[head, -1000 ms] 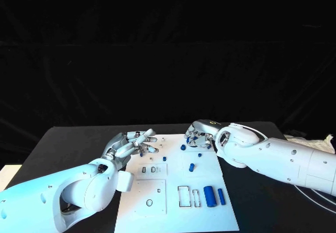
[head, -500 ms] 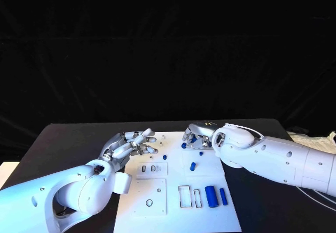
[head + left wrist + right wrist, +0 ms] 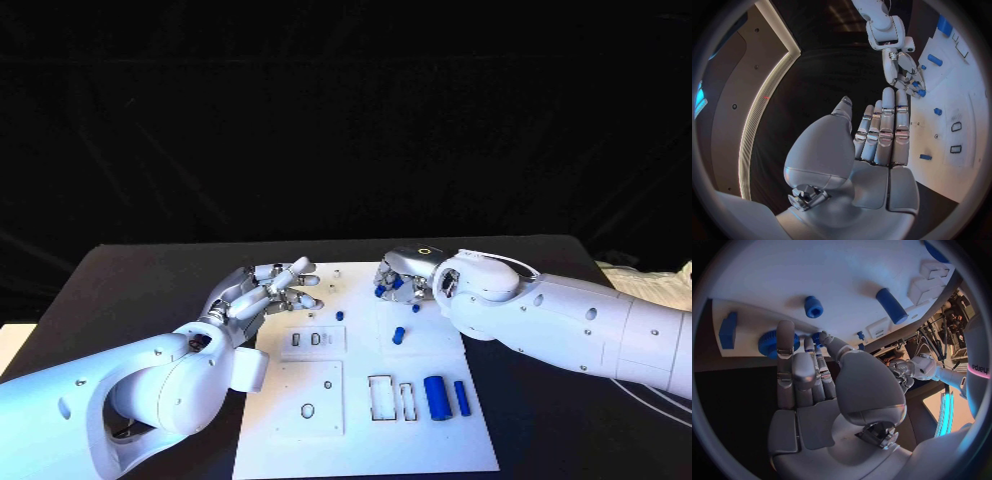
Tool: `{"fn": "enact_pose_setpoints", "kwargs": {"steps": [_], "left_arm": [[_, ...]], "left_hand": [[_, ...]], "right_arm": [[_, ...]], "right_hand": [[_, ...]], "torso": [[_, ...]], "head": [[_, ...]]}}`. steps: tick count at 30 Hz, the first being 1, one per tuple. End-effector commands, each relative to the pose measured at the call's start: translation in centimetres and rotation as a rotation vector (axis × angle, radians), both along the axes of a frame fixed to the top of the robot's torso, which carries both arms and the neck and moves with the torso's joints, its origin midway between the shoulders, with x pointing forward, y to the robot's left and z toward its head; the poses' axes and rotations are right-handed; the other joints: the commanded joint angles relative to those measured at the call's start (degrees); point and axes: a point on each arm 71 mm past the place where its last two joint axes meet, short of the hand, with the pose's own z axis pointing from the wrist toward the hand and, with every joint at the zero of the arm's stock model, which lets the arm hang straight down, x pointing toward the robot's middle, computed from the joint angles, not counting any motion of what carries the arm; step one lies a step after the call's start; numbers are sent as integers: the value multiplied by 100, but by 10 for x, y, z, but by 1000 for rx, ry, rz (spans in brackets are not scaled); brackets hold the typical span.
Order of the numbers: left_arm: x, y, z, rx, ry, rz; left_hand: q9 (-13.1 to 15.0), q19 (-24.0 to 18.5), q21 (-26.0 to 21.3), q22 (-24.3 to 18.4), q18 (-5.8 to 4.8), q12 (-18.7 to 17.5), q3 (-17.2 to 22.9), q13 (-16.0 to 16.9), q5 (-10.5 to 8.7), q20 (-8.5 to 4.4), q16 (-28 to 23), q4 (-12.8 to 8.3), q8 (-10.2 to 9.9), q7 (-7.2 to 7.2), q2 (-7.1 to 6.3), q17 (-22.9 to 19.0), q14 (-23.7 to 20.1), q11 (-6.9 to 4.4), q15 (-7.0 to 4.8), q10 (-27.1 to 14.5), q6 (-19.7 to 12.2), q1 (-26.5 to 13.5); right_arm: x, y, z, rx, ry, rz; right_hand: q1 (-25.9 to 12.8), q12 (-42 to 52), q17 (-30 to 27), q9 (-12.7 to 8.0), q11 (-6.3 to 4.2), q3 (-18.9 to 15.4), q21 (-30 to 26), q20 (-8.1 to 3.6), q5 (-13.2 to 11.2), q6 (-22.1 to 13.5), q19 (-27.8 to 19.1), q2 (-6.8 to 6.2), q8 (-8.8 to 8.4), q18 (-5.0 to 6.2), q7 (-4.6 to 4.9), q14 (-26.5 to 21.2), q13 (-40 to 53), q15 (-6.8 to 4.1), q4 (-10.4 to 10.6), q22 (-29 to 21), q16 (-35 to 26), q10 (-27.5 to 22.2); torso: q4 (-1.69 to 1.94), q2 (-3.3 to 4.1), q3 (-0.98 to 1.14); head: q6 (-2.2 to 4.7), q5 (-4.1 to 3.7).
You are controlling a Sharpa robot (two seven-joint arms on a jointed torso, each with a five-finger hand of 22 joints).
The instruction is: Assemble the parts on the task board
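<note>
White rectangular task board lies in the middle of the black table, long side running away from the robot.

Left hand hovers over the board's far left corner, fingers extended, nothing in them. Left wrist view confirms: fingers straight and together, palm bare.

Right hand sits at the board's far edge, right of centre, fingers curled down onto a blue toothed gear. In the right wrist view the fingertips rest on and beside this gear at the board's edge; a small blue part beside it appears to be pinched, though the contact is partly hidden.

Other parts on the board: a small blue ring-shaped bush and a short blue cylinder near the right hand; a flat blue block at the board's edge beside the gear; a large blue cylinder and a slim blue bar side by side at the near right.
</note>
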Motion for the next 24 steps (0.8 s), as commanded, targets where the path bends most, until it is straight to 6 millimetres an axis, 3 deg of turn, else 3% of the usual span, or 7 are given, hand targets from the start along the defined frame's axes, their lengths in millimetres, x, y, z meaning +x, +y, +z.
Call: {"fn": "enact_pose_setpoints", "kwargs": {"steps": [1,17,24], "left_arm": [[0,-1,1,-14,-1,-19],[2,0,1,-5,6,-7],[2,1,0,-3,8,-6]], "left_hand": [[-5,32,36,10,43,13,-29,9,14,2,40,2,-29,36,76,16,-52,4,-3,-30,-2,1],[-7,10,53,30,40,13,-55,11,13,8,121,4,-44,53,81,73,-111,18,8,-69,-31,-15],[-7,3,61,38,39,15,-57,11,14,11,151,1,-50,60,96,94,-134,24,12,-86,-44,-13]], "right_arm": [[0,1,3,-16,-36,-10],[0,4,5,-34,-50,-25],[0,5,3,-48,-35,-21]], "right_hand": [[12,-4,25,9,-26,19,53,-1,-57,39,-48,-35,-5,74,-26,211,2,23,56,21,51,26],[-19,5,224,17,-50,127,205,-4,-152,115,-113,-110,7,78,-48,221,8,9,253,118,249,119],[73,66,472,57,-119,255,505,-34,-180,325,-14,-62,98,36,-117,257,33,-52,341,480,479,314]], "torso": [[10,25,-2],[21,68,-5],[26,82,-3]], "head": [[-32,-12],[-91,-11],[-118,-19]]}}
